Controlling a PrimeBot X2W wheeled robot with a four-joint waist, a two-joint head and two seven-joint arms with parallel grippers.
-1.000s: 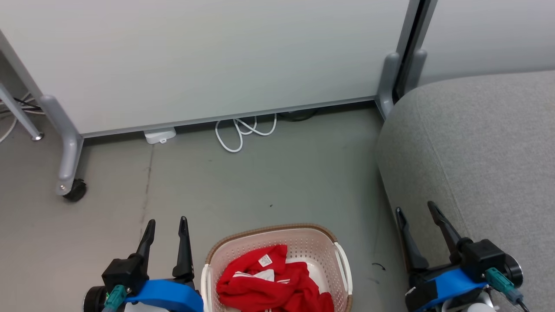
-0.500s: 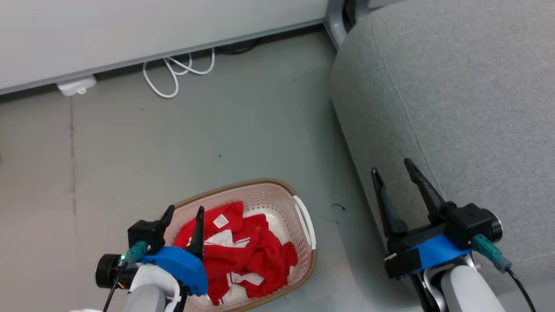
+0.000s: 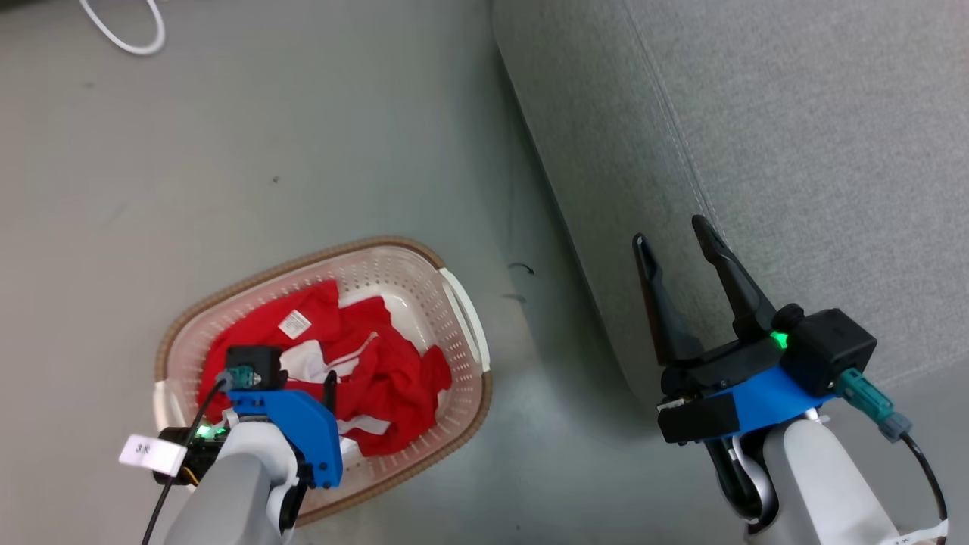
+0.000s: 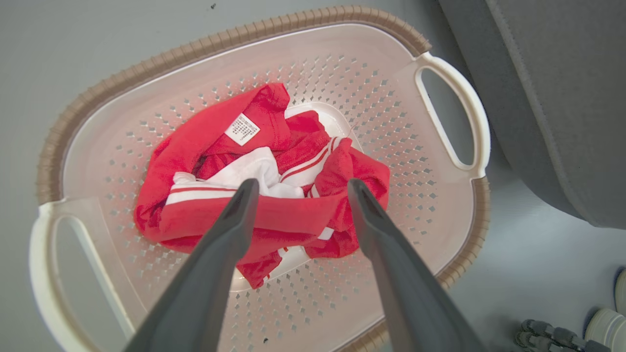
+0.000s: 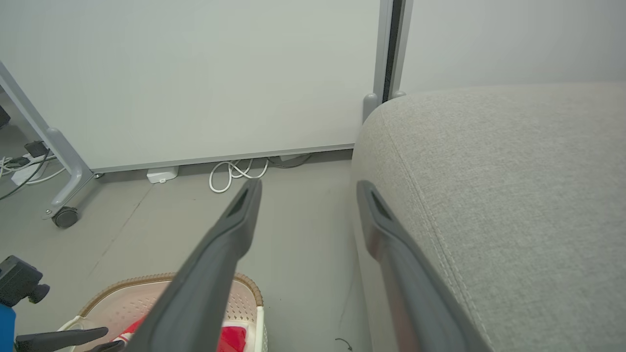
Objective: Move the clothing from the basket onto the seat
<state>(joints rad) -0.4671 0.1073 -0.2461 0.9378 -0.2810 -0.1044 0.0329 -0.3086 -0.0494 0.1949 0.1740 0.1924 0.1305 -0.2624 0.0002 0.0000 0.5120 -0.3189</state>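
Left wrist view: the left gripper [image 4: 301, 188] hangs over the basket [image 4: 195, 49], fingers spread wide, straddling the bunched clothing [image 4: 205, 142] that lies in the basket's middle. Head view: the right gripper [image 3: 668, 229] hovers by the side of the seat [image 3: 795, 113], fingers apart and empty; the basket sits near the seat on the floor [image 3: 303, 113]. Right wrist view: the seat's top lies bare on the right. Best play, I'd say: drop straight down, bite deep into the thick red fold, then lift clear of the rim.
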